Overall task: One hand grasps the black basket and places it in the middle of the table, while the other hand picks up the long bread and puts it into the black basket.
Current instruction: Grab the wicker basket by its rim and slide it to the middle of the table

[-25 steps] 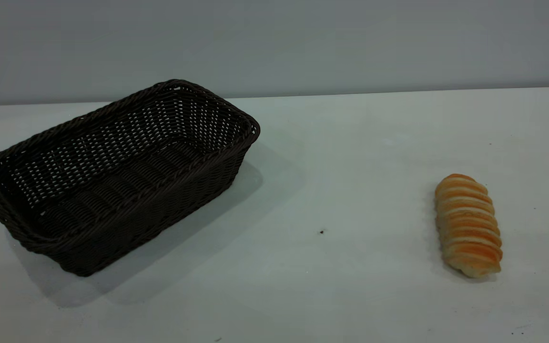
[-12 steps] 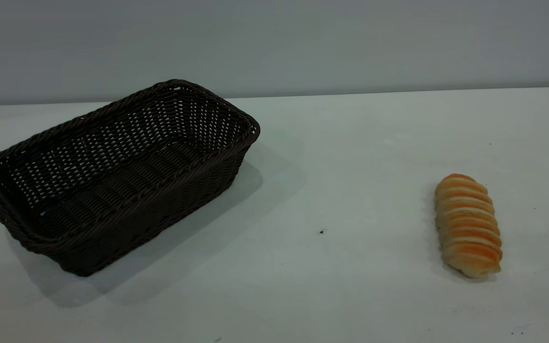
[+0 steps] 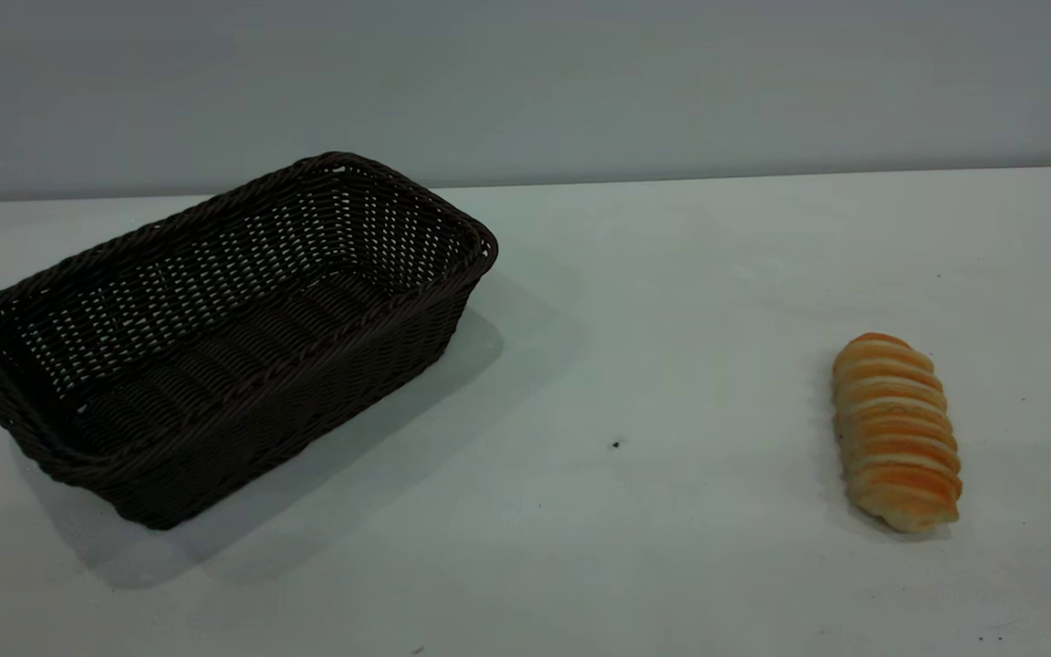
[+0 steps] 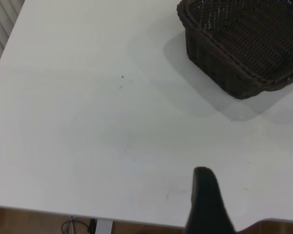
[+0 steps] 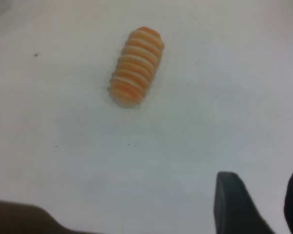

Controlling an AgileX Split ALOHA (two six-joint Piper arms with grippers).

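Note:
The black basket [image 3: 215,328] stands on the white table [image 3: 635,301] at the left, turned at an angle, with nothing in it. It also shows in the left wrist view [image 4: 244,44]. The long bread [image 3: 895,431] lies on the table at the right; it also shows in the right wrist view [image 5: 136,66]. Neither gripper shows in the exterior view. My left gripper [image 4: 256,195] hovers over bare table well short of the basket; only one finger [image 4: 205,200] shows, with nothing beside it. My right gripper [image 5: 263,195] is open and empty, apart from the bread.
The table's edge [image 4: 88,212] runs close under my left gripper, with brown floor beyond it. A grey wall [image 3: 525,82] stands behind the table. A small dark speck [image 3: 616,444] lies between basket and bread.

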